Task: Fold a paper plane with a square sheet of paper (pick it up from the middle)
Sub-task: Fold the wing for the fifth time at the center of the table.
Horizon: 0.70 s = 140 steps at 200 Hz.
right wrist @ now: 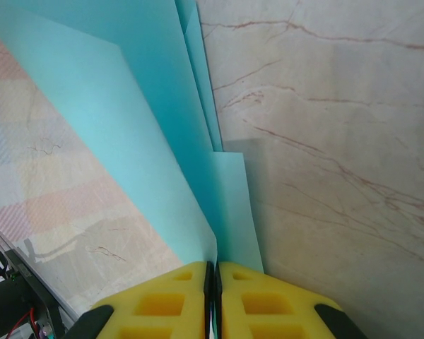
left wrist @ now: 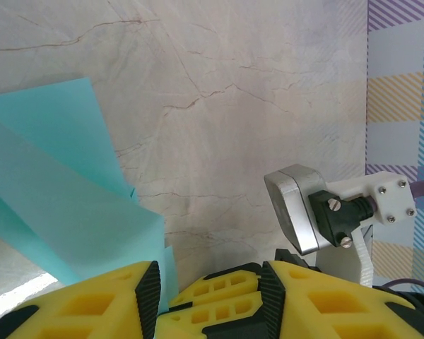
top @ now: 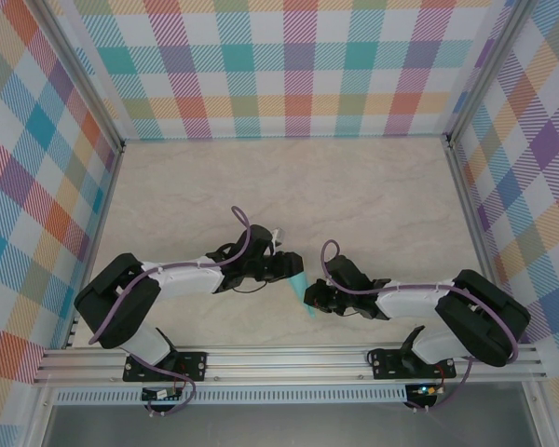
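Note:
The turquoise sheet of paper is folded into a narrow strip of layered flaps and held up between the two arms near the table's front. My right gripper is shut on its lower end; in the right wrist view the flaps rise straight out from the closed yellow fingers. My left gripper faces it from the left with its jaws apart. The right gripper's yellow fingertips sit below and beyond those jaws, and the paper runs past the left pad.
The marble tabletop stretches away behind the arms, walled by checkered panels at the back and sides. An aluminium rail carries both bases at the near edge. The right arm's silver wrist camera sits close to my left fingers.

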Each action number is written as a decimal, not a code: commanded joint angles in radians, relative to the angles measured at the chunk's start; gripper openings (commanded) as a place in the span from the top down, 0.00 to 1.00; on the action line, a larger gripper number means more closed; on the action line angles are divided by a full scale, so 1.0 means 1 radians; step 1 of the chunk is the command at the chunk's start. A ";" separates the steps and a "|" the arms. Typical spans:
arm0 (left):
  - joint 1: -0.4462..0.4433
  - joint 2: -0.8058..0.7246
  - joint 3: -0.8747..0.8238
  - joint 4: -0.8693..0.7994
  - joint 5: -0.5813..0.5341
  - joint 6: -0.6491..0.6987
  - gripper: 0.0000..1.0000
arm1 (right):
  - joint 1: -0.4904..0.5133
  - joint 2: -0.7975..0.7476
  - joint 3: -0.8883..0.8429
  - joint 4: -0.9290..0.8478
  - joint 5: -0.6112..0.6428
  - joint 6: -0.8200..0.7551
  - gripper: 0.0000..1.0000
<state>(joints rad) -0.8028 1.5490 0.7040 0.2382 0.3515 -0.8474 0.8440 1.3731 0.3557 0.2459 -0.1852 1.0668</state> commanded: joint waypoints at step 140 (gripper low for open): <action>-0.007 0.118 0.069 0.006 -0.068 0.022 0.57 | -0.005 -0.051 0.058 -0.115 0.005 -0.066 0.76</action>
<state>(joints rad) -0.8032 1.6596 0.7437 0.2401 0.3088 -0.8471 0.8440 1.3499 0.3840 0.1886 -0.1917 1.0428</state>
